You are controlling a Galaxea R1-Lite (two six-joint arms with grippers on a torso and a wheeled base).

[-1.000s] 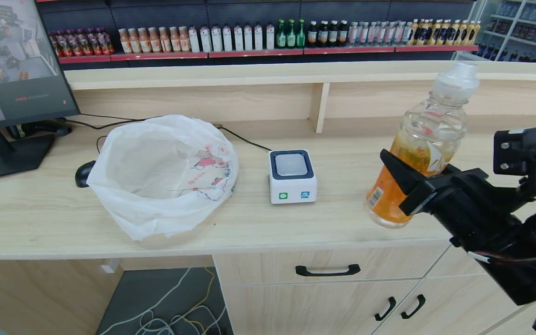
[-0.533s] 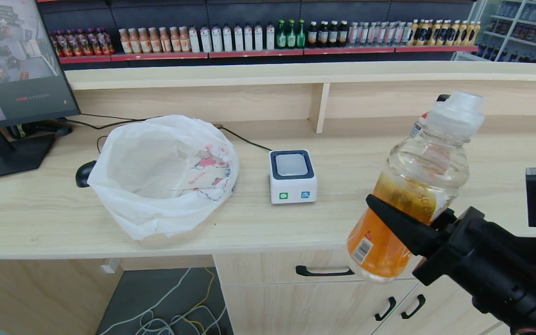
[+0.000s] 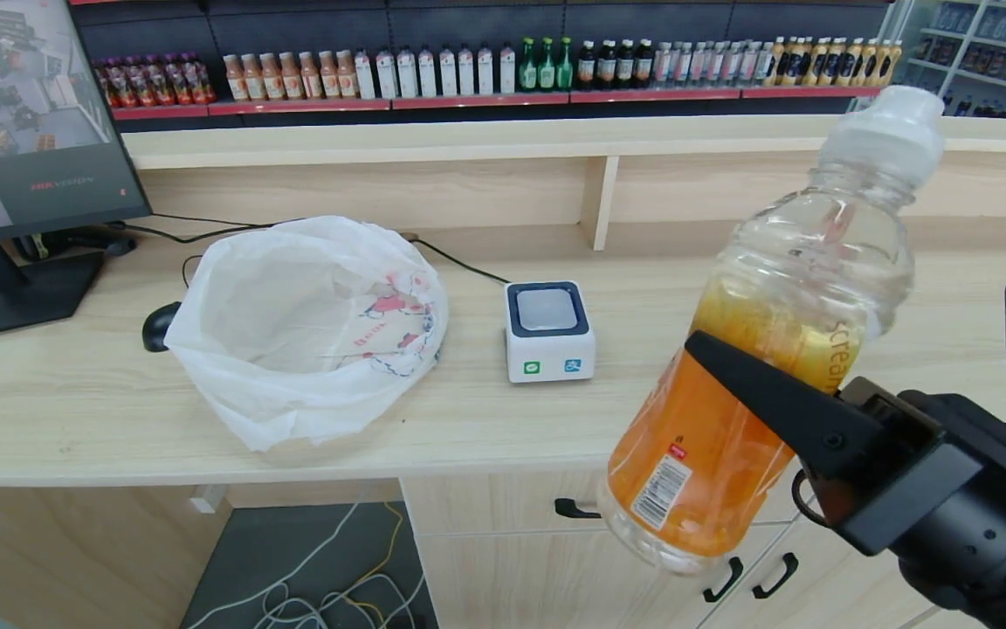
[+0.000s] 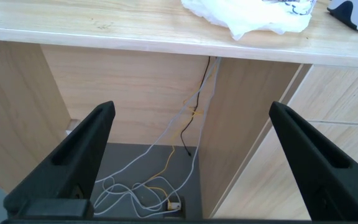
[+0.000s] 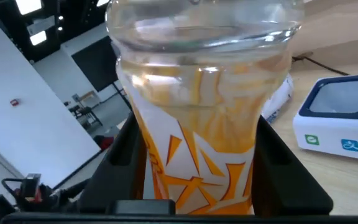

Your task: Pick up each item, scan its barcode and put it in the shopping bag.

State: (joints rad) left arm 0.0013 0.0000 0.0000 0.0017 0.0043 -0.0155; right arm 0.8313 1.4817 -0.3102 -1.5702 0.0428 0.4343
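Right claw [image 3: 743, 384] clamps clear plastic bottle of orange drink [image 3: 809, 262], tilted, seemingly off wooden counter [image 3: 468, 419]. White boxy scanner [image 3: 549, 332] left of claw; white plastic bag [image 3: 306, 323] farther left. Left claw [image 4: 191, 109] spread wide.

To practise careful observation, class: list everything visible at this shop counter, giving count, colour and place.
drink bottle: one, clear with orange drink, white cap, held tilted in front of the counter's right part
shopping bag: one, white, open on the counter
scanner: one, white with dark top, right of the bag
counter: one, light wood
monitor: one, black, counter's left end
mouse: one, black, left of the bag
shelf bottles: many, mixed colours, red shelves behind
cables: several, white and yellow, floor under counter
right claw: one, black, shut on the drink bottle
left claw: one, black, open, low, facing under the counter
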